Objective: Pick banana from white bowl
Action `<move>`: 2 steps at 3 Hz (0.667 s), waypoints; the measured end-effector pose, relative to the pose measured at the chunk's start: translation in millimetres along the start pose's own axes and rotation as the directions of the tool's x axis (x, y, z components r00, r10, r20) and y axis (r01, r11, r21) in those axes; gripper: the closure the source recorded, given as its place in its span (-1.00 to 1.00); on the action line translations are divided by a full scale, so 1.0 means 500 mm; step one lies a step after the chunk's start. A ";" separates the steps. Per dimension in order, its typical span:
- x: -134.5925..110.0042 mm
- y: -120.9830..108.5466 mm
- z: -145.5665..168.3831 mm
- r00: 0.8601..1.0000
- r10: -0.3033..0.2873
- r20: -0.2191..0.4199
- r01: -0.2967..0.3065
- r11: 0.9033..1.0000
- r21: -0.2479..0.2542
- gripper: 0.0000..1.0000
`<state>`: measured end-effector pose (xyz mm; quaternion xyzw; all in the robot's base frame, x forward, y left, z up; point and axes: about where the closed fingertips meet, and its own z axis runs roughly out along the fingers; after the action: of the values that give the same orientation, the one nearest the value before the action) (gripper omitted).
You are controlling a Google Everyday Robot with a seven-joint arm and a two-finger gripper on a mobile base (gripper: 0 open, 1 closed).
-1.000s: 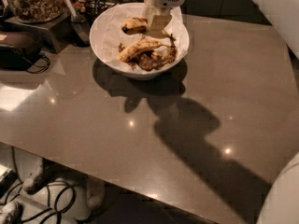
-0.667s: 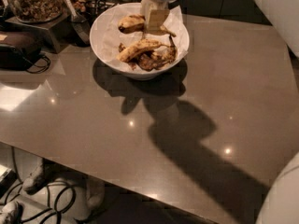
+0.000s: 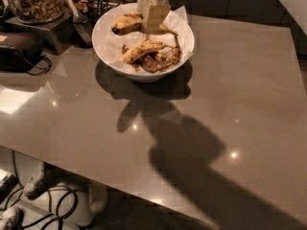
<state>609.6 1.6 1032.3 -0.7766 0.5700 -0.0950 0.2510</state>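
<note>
The white bowl (image 3: 104,46) stands at the back left of the grey table, lined with crinkled white paper. The plump speckled banana (image 3: 125,24) hangs from my gripper over the bowl's back left. A slimmer yellow banana (image 3: 143,50) lies across the middle, with dark shrivelled ones (image 3: 162,61) in front right of it. My gripper (image 3: 149,20) comes down from the top edge over the back of the bowl. It is around the plump banana's middle.
A clear jar of nuts (image 3: 36,1) stands on a metal stand at the back left. A dark appliance with a cord (image 3: 19,51) sits beside it. The table's front edge (image 3: 120,188) runs diagonally, with cables on the floor below.
My gripper has shifted slightly left and back over the bowl, carrying the plump banana. The bowl and the other bananas have not moved.
</note>
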 end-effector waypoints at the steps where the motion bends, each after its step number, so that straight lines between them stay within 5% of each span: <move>1: -0.026 0.013 -0.016 0.999 -0.036 -0.008 0.035 0.999 -0.012 1.00; 2: -0.073 0.047 -0.026 0.998 -0.057 0.010 0.058 0.997 -0.046 1.00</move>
<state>572.0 26.8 1036.5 -0.7987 0.5484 -0.0857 0.2323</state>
